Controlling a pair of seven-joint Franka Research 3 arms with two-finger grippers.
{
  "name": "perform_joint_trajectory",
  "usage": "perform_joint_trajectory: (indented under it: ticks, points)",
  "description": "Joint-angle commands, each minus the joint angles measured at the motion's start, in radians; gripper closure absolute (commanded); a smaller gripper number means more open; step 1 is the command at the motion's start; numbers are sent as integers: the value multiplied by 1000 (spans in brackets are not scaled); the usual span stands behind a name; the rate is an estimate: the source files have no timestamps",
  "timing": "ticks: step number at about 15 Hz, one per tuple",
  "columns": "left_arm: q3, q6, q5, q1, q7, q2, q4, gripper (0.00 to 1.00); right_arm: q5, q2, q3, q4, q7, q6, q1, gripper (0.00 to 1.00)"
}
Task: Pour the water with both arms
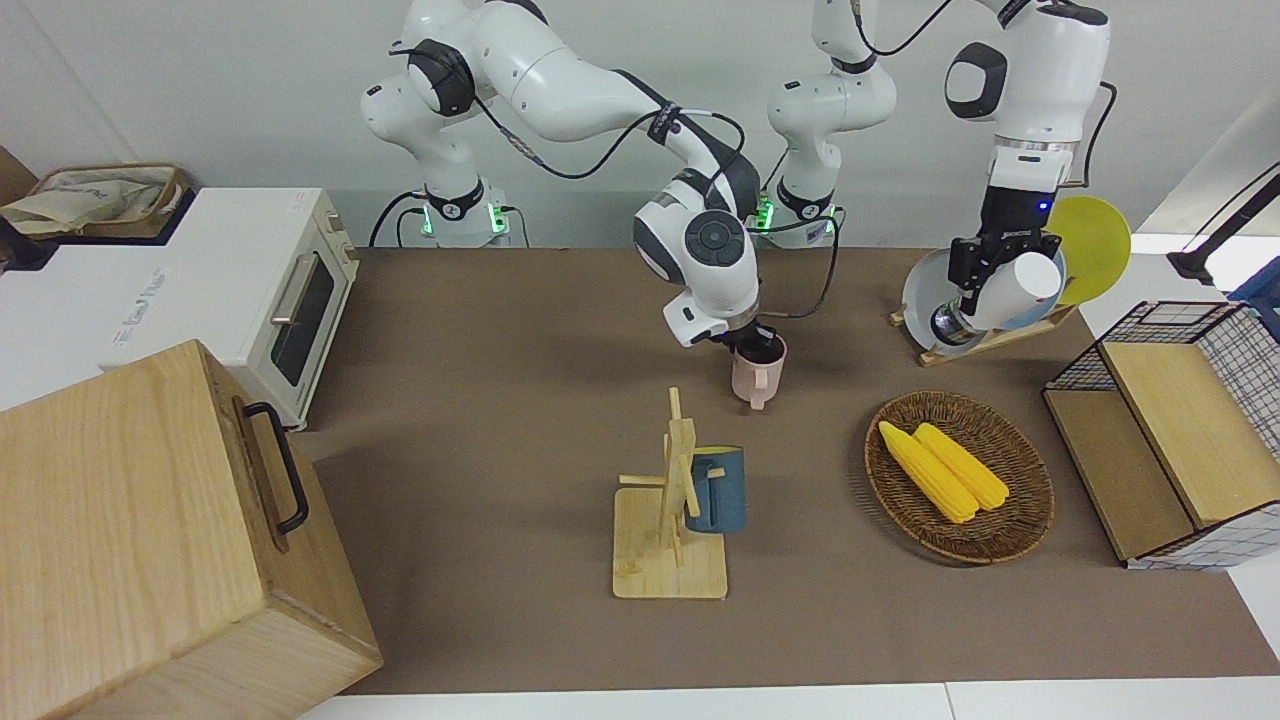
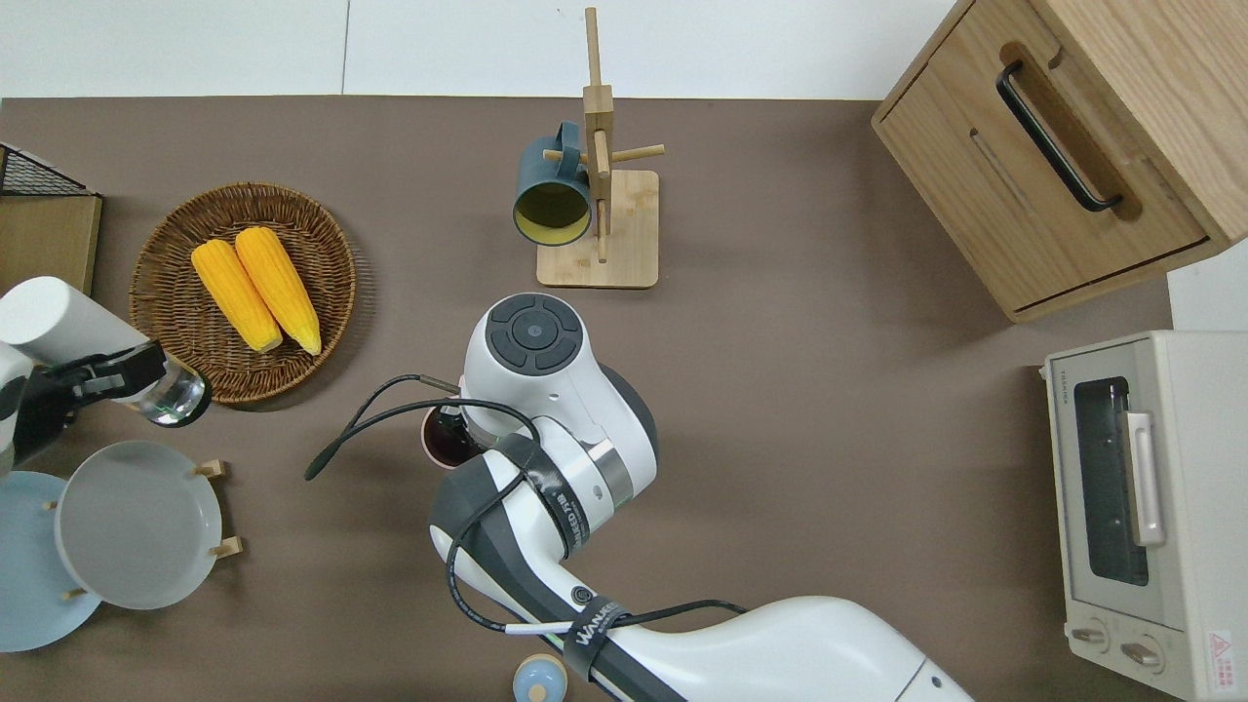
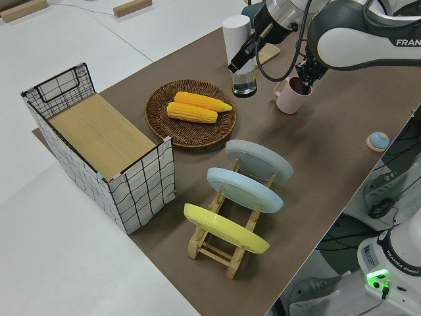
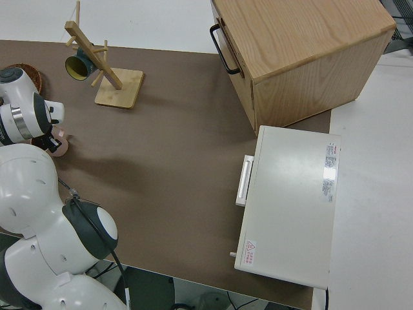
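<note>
The left gripper (image 1: 975,268) is clamped on a bottle (image 1: 1000,292) with a white cap end and a clear glass body; the bottle is up in the air and tilted, its long axis slanting, white end high and glass end low; in the overhead view it hangs over the table (image 2: 829,409) between the basket (image 2: 244,292) and the plate rack (image 2: 219,507), the glass end (image 2: 175,395) by the basket's rim. The right gripper (image 1: 755,345) is down at the rim of a pink mug (image 1: 757,378), one finger seemingly inside; how wide the fingers stand I cannot tell, since the wrist hides them. The mug stands upright on the table near its middle, handle turned away from the robots.

Farther from the robots than the mug stands a wooden mug tree (image 1: 672,500) with a dark blue mug (image 1: 718,490) hung on a peg, its mouth facing the robots; the basket holds two corn cobs (image 1: 945,468) side by side; the rack carries grey, blue and yellow plates (image 3: 227,227) on edge. Toward the right arm's end sit a toaster oven (image 1: 250,290) and a wooden box (image 1: 150,540) with a black handle; toward the left arm's end, a wire crate (image 3: 108,151).
</note>
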Motion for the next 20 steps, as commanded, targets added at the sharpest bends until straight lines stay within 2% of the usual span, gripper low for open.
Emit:
perform_joint_trajectory:
  ticks: [1,2,5,6,10,13,15,19,20]
  points:
    - [-26,76,19,-8,-57,-89,-104,1000,16,28,1,27,5,51,-4,159]
    - [-28,78,14,-11,-57,-97,-116,1000,10,28,-1,27,5,54,2,16]
    - [-29,78,-10,-38,-59,-114,-142,1000,7,8,-1,30,16,23,-4,13]
    - [-29,78,-10,-40,-59,-126,-157,1000,8,5,-4,30,16,-6,-7,13]
    - [-29,79,-12,-70,-59,-143,-191,1000,14,-100,-10,29,16,-66,-32,13]
    - [-29,78,-13,-98,-65,-170,-222,1000,7,-162,-9,22,11,-127,-86,13]
    - [-29,70,-24,-130,-73,-184,-232,1000,4,-215,-10,21,-13,-197,-133,13]
    - [-32,67,-30,-227,-152,-203,-260,1000,-47,-308,-10,18,-189,-357,-234,13]
    - [-47,65,-30,-242,-177,-204,-263,1000,-70,-328,-10,13,-240,-389,-262,13]
